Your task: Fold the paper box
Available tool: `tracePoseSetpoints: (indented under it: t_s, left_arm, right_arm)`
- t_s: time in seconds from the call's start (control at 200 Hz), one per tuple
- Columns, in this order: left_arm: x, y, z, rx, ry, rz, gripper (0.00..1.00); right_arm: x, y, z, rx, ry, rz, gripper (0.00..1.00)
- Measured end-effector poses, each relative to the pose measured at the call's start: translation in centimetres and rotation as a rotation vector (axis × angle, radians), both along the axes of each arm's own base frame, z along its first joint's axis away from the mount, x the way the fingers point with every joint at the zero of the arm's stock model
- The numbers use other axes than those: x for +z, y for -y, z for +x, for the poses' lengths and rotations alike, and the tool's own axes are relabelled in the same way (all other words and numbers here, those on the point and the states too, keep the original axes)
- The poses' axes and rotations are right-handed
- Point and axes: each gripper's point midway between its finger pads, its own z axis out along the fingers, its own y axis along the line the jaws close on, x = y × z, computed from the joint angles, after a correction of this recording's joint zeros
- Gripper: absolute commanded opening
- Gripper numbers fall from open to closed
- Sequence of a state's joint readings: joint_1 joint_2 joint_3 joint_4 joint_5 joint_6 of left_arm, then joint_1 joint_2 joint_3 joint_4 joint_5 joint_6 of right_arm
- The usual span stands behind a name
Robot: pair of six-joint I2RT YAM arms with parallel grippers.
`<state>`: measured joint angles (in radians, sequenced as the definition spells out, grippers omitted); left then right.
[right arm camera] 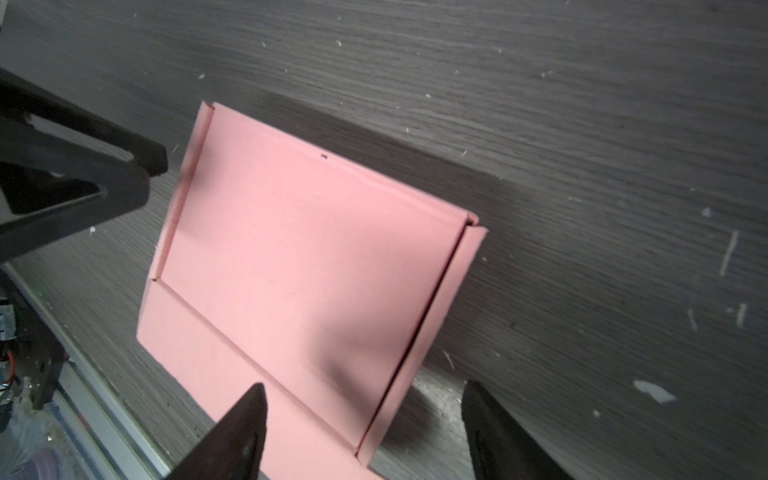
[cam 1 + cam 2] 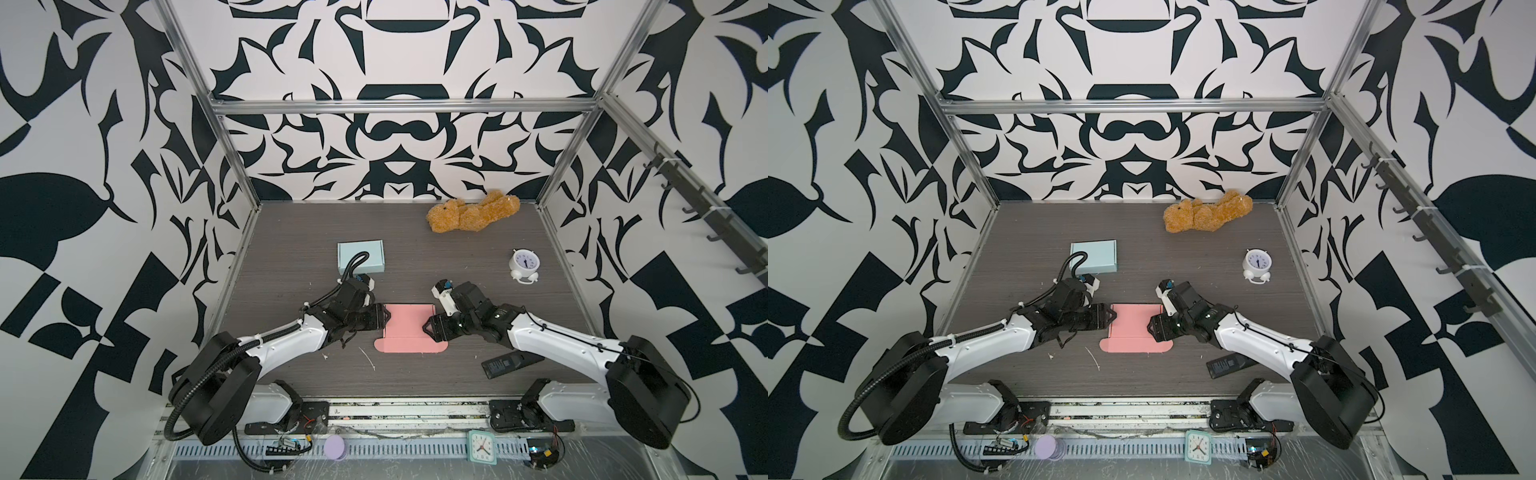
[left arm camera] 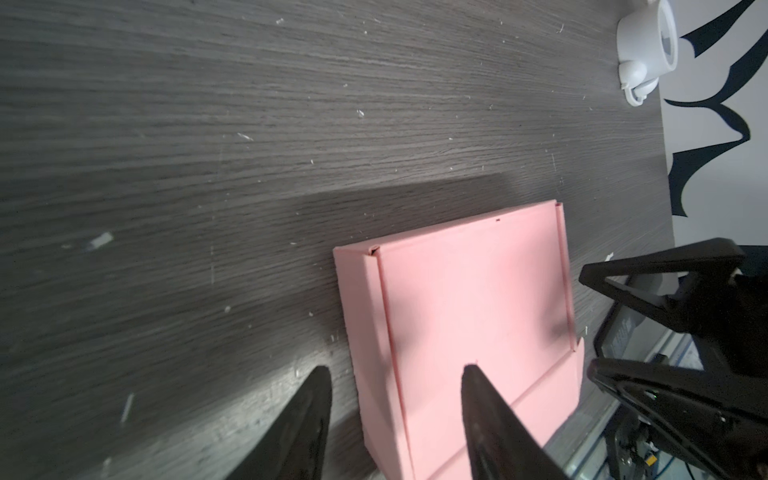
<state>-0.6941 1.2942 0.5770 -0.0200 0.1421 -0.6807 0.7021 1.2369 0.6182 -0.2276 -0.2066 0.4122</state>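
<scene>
The pink paper box [image 2: 409, 332] lies flat on the counter [image 2: 291, 249], between the left hand [image 2: 385, 321] and right hand [image 2: 428, 329]. Both are open and empty, each astride a low side flap; contact is unclear. It looks like light, bendy card, so pinch the flaps near their creases.

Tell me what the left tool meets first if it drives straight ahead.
Probably the pink paper box: its side wall lies between the left tool's open jaws, though height is unclear.

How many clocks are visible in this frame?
2. A white alarm clock is on the table, right side; a teal square clock lies on the front rail below the table's edge.
</scene>
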Motion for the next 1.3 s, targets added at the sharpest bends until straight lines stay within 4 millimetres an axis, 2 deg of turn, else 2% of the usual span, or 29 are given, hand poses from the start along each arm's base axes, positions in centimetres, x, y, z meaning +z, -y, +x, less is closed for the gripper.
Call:
tracePoseSetpoints:
  t_s: [0.19, 0.38, 0.605, 0.815, 1.3]
  left_arm:
    - [1.3, -0.5, -1.8, -0.01, 0.02, -0.021, 0.56]
    - [2.6, 0.1, -4.5, -0.063, 0.034, -0.024, 0.57]
    - [1.9, 0.2, -6.3, -0.088, 0.0, 0.011, 0.61]
    - [0.9, 0.5, -6.9, -0.089, -0.032, 0.037, 0.62]
    - [0.0, 1.0, -6.4, -0.072, -0.047, 0.041, 0.62]
  right_arm:
    - [1.0, 1.1, -1.0, -0.006, -0.004, -0.014, 0.77]
    - [1.6, 2.0, -2.6, 0.001, -0.027, -0.027, 0.77]
    - [1.7, 1.5, -4.6, 0.028, -0.07, -0.03, 0.78]
    - [1.6, 0.4, -5.8, 0.042, -0.098, -0.018, 0.79]
    - [-0.3, -0.9, -5.8, 0.036, -0.135, -0.027, 0.8]
